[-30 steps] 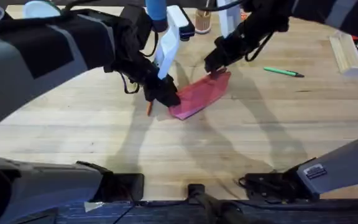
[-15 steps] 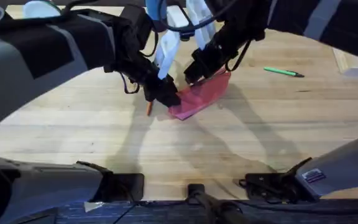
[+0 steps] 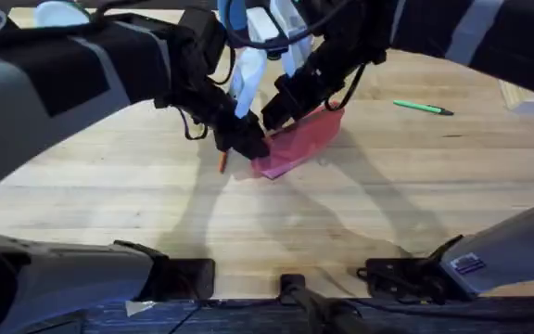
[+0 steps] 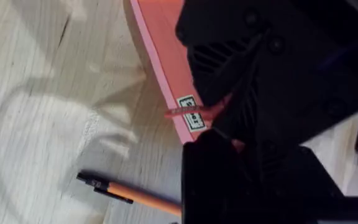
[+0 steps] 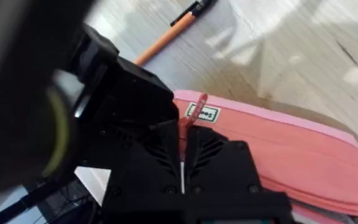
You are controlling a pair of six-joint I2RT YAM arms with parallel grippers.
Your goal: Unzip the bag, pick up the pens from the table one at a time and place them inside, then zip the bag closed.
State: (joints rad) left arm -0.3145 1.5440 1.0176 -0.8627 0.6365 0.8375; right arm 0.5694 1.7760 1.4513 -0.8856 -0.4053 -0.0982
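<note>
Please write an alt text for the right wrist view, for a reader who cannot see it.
The right hand grips a thin red tab at the labelled end of the pink bag, which lies on the light wooden table. Beyond it, an orange pen with a black cap rests on the table.

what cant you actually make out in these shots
- Zipper opening of the bag: hidden under both grippers in the overhead view, so how far it is unzipped is unclear.
- Orange pen: mostly covered by the left gripper overhead.
- Label on the bag: its print is too blurred to read clearly in the right wrist view.
- Green pen: too small overhead for cap detail.
</note>
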